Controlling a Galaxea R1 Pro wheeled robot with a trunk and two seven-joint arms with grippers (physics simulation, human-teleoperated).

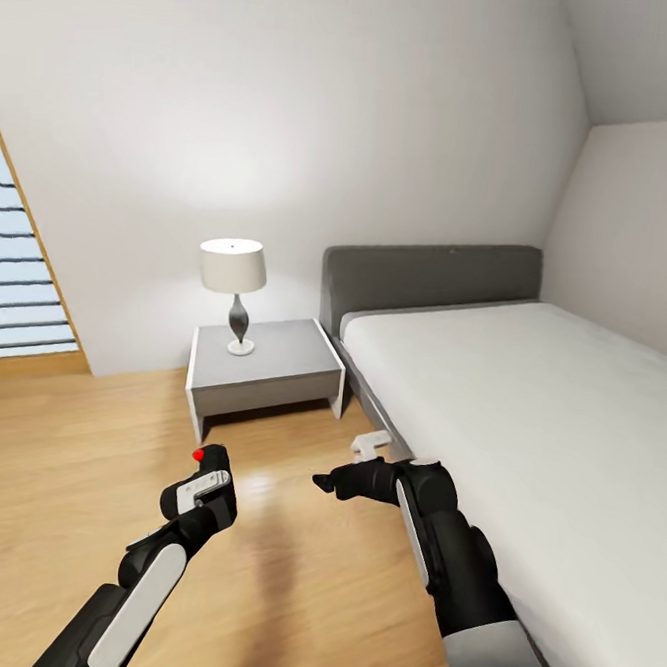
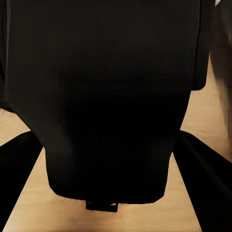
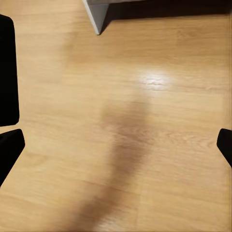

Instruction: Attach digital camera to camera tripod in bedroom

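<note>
Head view, room: the bedroom had white walls, a sloped ceiling and a light wood floor [image 1: 82,474].
Head view, bed: a bed [image 1: 528,409] with a white mattress and a grey headboard stood at the right, against the back wall.
Head view, nightstand: a grey nightstand [image 1: 266,368] with white sides stood just beside the bed, bearing a table lamp [image 1: 234,291] with a white shade.
Head view, window: a slatted window [image 1: 12,278] showed at the left edge.
Head view, left gripper: the left gripper [image 1: 205,472] was raised over the floor, clamped around the digital camera [image 1: 213,461], whose red spot showed at its top corner.
Head view, right gripper: the right gripper [image 1: 324,483] pointed towards the left arm, near the bed's edge; whether its jaws were apart could not be told here.
Left wrist view, camera: the black body of the digital camera [image 2: 111,96] sat close before the lens, pinched between the two dark fingers [image 2: 14,174], with wood floor [image 2: 193,116] beyond.
Right wrist view, fingers: the black fingers [image 3: 9,145] stood at opposite edges, spread wide with nothing between them.
Right wrist view, floor: plank floor [image 3: 125,121] lay below, with a corner of the nightstand [image 3: 96,17] at the far edge.
</note>
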